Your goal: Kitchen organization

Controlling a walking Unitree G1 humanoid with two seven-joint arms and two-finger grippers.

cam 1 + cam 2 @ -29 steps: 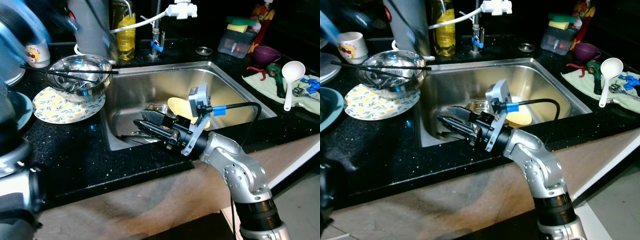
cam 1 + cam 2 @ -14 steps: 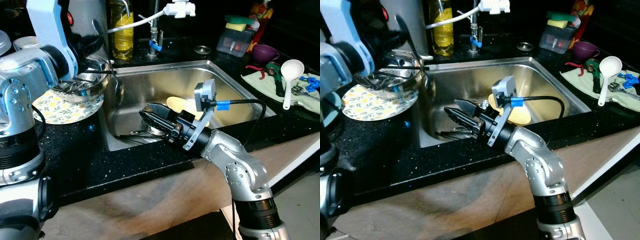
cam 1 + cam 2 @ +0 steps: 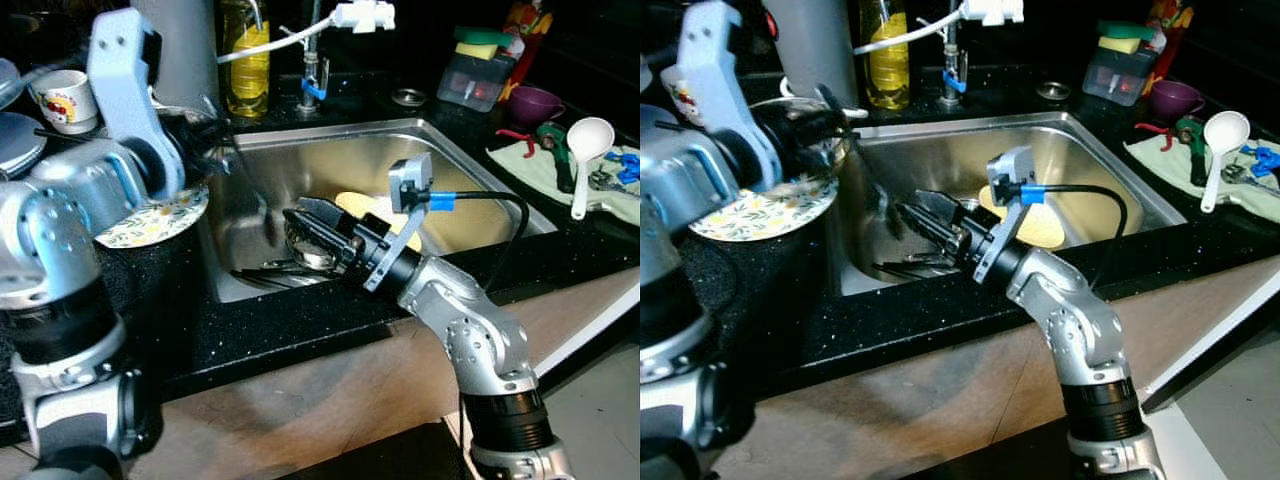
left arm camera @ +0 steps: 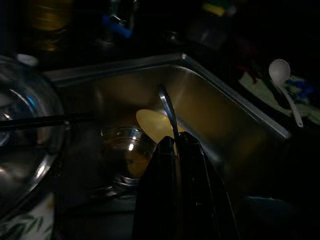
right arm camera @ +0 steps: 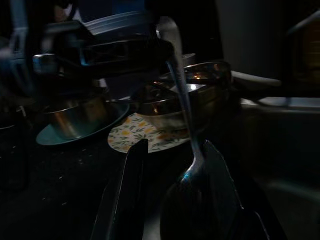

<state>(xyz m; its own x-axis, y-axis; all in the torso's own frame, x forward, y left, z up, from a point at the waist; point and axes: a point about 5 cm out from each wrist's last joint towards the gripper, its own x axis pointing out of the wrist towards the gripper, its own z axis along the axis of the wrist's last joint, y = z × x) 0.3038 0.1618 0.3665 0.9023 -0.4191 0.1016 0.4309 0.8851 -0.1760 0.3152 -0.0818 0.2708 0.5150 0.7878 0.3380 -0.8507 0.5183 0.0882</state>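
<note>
A metal spoon (image 5: 186,115) hangs over the left part of the steel sink (image 3: 480,170). My left gripper (image 4: 176,140) is shut on the spoon's handle (image 4: 167,107), and it stands at the sink's left rim (image 3: 207,132). Reaching level over the sink from the front, my right gripper (image 3: 296,222) is open. The spoon's bowl (image 5: 192,175) hangs just beyond its fingertips, not clamped. In the sink lie a yellow plate (image 3: 365,205), a glass bowl (image 4: 125,150) and some dark utensils (image 3: 265,270).
A steel bowl (image 3: 805,115) on a floral plate (image 3: 150,222) stands on the black counter left of the sink, a cup (image 3: 62,100) behind them. Faucet (image 3: 315,70) and yellow bottle (image 3: 247,60) are at the back. White ladle (image 3: 585,150) and purple bowl (image 3: 530,105) lie right.
My left arm has come down near the sink's left rim with the spoon. The right gripper has shifted slightly at the same height and is now just short of the spoon's bowl.
</note>
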